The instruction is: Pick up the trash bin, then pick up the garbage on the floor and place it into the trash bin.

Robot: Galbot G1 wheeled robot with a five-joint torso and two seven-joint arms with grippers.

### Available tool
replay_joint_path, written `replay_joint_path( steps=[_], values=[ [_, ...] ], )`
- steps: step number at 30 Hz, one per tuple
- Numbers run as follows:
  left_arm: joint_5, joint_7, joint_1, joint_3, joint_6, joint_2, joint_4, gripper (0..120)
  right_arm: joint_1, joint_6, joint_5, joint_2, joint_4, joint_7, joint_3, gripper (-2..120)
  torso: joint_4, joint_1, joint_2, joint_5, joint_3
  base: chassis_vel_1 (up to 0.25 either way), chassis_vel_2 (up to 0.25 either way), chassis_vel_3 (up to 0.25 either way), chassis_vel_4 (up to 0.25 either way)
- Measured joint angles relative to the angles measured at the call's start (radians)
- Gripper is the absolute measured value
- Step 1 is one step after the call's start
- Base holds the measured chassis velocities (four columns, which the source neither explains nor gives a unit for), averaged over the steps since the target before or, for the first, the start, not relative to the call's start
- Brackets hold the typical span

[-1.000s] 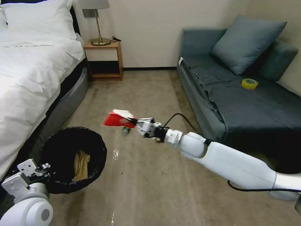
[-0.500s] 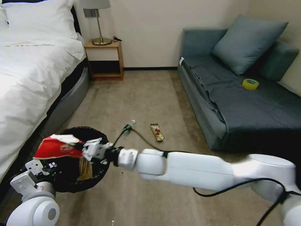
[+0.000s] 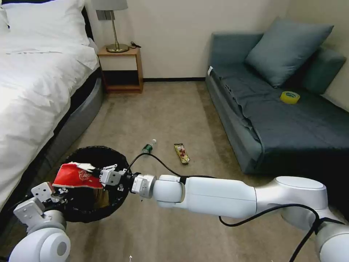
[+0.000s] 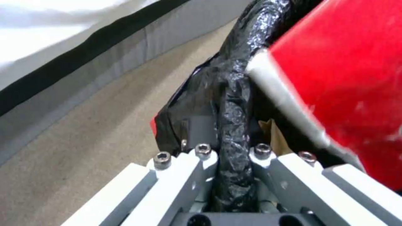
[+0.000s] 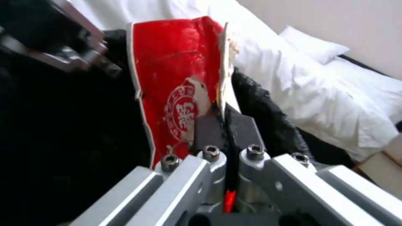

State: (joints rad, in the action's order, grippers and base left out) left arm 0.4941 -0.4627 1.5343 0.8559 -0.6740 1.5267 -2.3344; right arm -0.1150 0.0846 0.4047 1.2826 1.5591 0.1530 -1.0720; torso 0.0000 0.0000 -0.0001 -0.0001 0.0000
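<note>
Red snack packet (image 3: 77, 176), white along its torn upper edge, printed with a round white emblem of characters too small to read, held over the open mouth of the trash bin (image 3: 109, 154). Pinched at one end by the right end effector (image 3: 105, 177), fingers (image 5: 234, 128) closed narrow on the packet's edge, arm stretched across the floor (image 3: 163, 109) from the right. Inside the bin, under the packet, a glimpse of crumpled brown paper (image 3: 100, 196). Bin round, lined with crinkled black plastic, lifted near the bed (image 3: 32, 91) at the left. Gripped at its near rim by the left end effector (image 3: 58, 193), fingers (image 4: 201, 157) clamped on a fold of the black liner. Farther out on the carpeted floor, toward the middle: clear plastic bottle (image 3: 149, 146) with a green label, lying down, and just beside it a long brown-yellow snack wrapper (image 3: 181, 153), print unreadable. On the sofa (image 3: 254, 120) seat at the right, a yellow tape roll (image 3: 289, 97).
</note>
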Motion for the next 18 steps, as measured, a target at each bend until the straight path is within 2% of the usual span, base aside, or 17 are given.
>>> replay_joint_path(
  steps=[3,6,9,12,13,17,18],
  values=[
    [0.000,0.000,0.000,0.000,0.000,-0.001,0.000,3,0.000,-0.016,-0.002,-0.008,0.006,0.010,0.001,1,0.0000,0.000,0.000,0.0000,0.000,0.000,0.000,0.000,0.000],
    [0.000,0.000,0.002,0.002,0.000,-0.003,-0.002,3,0.000,-0.028,-0.002,-0.017,0.021,0.017,0.007,16,-0.0001,0.000,0.000,0.0000,0.000,0.000,0.000,0.000,0.000],
    [0.001,0.000,0.003,0.004,0.000,-0.005,-0.005,3,0.001,-0.031,-0.001,-0.020,0.029,0.017,0.008,22,0.0000,0.000,0.000,0.0001,0.000,0.000,0.000,0.000,0.000],
    [0.004,0.001,0.003,0.007,0.000,-0.007,-0.009,3,0.005,-0.032,0.001,-0.025,0.038,0.019,0.008,37,0.0000,0.000,0.000,0.0001,0.000,0.000,0.000,0.000,0.000],
    [0.004,0.001,0.003,0.007,0.000,-0.007,-0.009,3,0.005,-0.032,0.001,-0.025,0.038,0.019,0.008,37,0.0000,0.000,0.000,0.0001,0.000,0.000,0.000,0.000,0.000],
    [0.005,0.002,0.004,0.007,0.001,-0.006,-0.009,3,-0.010,-0.034,0.012,-0.049,0.076,0.043,0.055,54,0.0003,0.000,0.000,0.0001,0.000,0.000,0.000,0.000,0.000],
    [0.005,0.002,0.004,0.007,0.001,-0.006,-0.009,3,-0.010,-0.034,0.012,-0.049,0.076,0.043,0.055,54,0.0003,0.000,0.000,0.0001,0.000,0.000,0.000,0.000,0.000]
  ],
)
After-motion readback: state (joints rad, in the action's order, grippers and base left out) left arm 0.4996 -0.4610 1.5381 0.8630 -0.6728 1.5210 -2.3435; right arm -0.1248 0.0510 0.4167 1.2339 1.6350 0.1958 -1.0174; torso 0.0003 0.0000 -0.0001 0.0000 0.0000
